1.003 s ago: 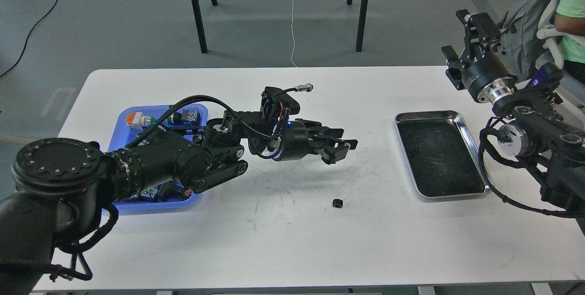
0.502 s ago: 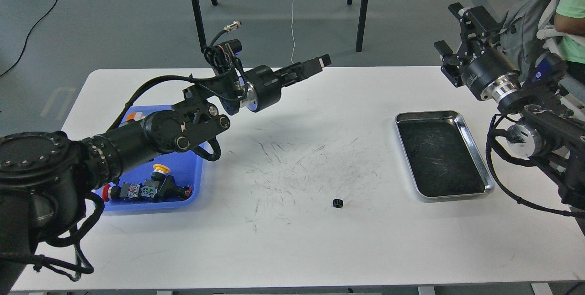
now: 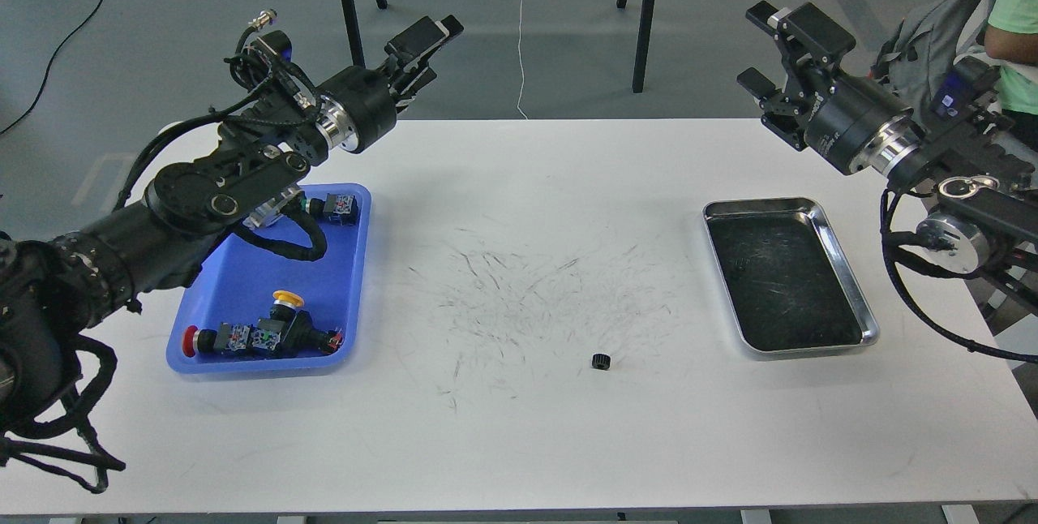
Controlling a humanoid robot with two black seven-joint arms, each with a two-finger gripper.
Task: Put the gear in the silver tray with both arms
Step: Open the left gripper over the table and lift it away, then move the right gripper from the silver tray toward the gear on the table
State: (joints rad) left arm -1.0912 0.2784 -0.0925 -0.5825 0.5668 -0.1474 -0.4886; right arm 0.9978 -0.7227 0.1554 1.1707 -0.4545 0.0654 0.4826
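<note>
My left black jointed arm (image 3: 203, 191) comes in from the left edge and rises over the far left part of the white rectangular table (image 3: 519, 443). Its two-finger gripper (image 3: 426, 39) is lifted above the table's far edge, pointing up and to the right; the fingers hold nothing, though from this angle I cannot tell whether they are closed or open.

Below that arm sits the blue plastic tray (image 3: 243, 285), on the left side of the table. Along its near wall lies a cluster of small push-button parts with red and yellow caps (image 3: 263, 333), and one more small part (image 3: 339, 206) rests in its far right corner.

The middle of the table is scuffed with dark marks. On it, nearer to me and a little right of centre, lies the small black toothed gear (image 3: 600, 360), alone, touched by neither gripper and well apart from both trays.

To the right stands the rectangular shiny silver tray with rounded corners (image 3: 847, 260), its dark bottom scratched.

My right black arm (image 3: 957, 183) enters from the right edge, held high beyond the silver tray. Its gripper (image 3: 774, 45) points up and left, fingers spread apart and holding nothing.
</note>
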